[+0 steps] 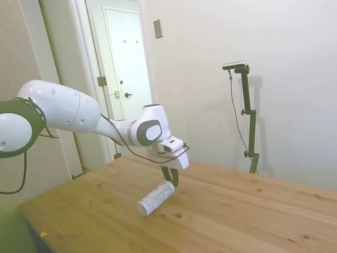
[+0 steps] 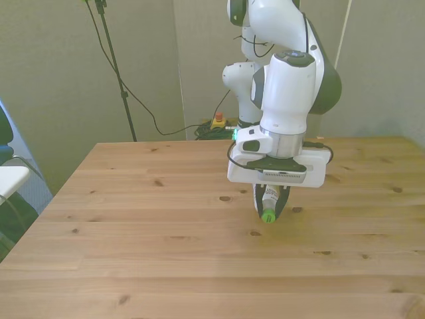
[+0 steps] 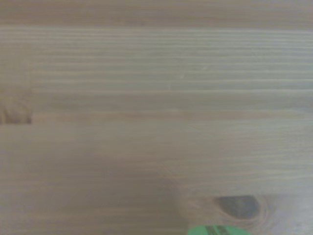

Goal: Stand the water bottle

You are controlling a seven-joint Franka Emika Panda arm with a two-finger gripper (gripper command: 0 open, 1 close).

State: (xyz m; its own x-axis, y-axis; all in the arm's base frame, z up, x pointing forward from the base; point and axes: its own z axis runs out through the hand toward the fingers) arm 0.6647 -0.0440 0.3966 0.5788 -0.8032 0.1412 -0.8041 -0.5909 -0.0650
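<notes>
Where the white Franka arm reaches out over the wooden plank table (image 1: pixel 237 211), we see its claw (image 1: pixel 170 178) pinching the small clear plastic cylindrical water bottle with the white printed label (image 1: pixel 156 198). From the side view, the dark fingers (image 1: pixel 174 175) close on one end of the bottle, and the bottle slopes down and away from them, neither flat nor upright. Its lower end looks to be touching the table or just above it, though we cannot tell which from this angle. A soft shadow lies on the wood right beneath it.

From the front view, the claw (image 2: pixel 271 203) hangs below the wide white camera housing (image 2: pixel 277 167) on the wrist, and most of the bottle (image 2: pixel 270 201) is hidden behind that housing. We make out part of the label between the dark fingers (image 2: pixel 282 201), and the light green cap (image 2: pixel 267 216) pokes out at the bottom, pointing toward the camera. The bottle sits a little toward the front view's right of the table's middle, with a dark knot in the wood just beside it.

The wrist view is blurred and shows mostly wood grain; a sliver of the green cap (image 3: pixel 217 230) shows at the frame's edge, next to a dark knot (image 3: pixel 238 206) in the plank.

Behind the table in the side view stands a pale closed door (image 1: pixel 125 74).
</notes>
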